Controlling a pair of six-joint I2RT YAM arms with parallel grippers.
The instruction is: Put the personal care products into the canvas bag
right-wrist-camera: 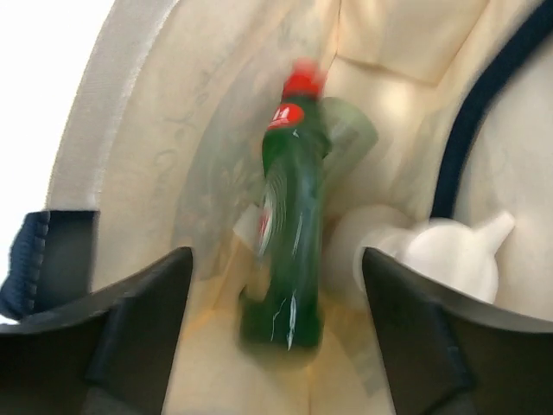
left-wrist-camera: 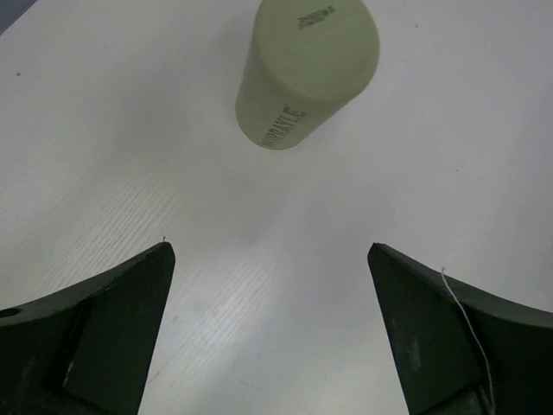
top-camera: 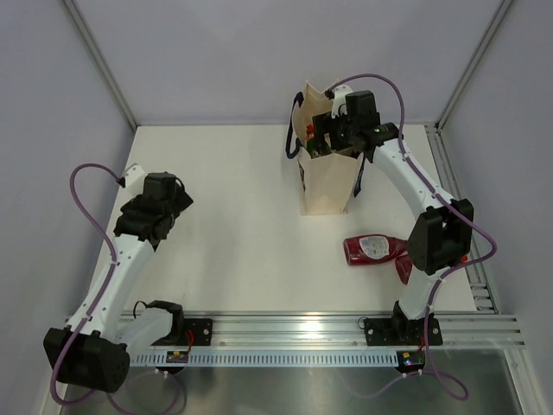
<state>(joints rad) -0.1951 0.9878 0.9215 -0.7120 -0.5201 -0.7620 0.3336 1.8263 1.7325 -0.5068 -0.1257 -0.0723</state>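
Blurred, glossy dark green bottle [right-wrist-camera: 289,251] with a red cap, inside the beige canvas bag [right-wrist-camera: 173,130], below the right claw [right-wrist-camera: 276,257], jaws spread wide and empty. The left claw [left-wrist-camera: 270,249], equally wide and empty, faces a matte olive-grey bottle [left-wrist-camera: 302,73] on the white surface [left-wrist-camera: 130,130].

Overall light: bright and even, from above; the white matte tabletop [top-camera: 233,216] carries only faint, soft shadows.
Left wrist view: mild sheen on the tabletop at lower centre.
Right wrist view: dark green plastic bottle with red cap [right-wrist-camera: 289,251] smeared by blur; upper-left corner overexposed.
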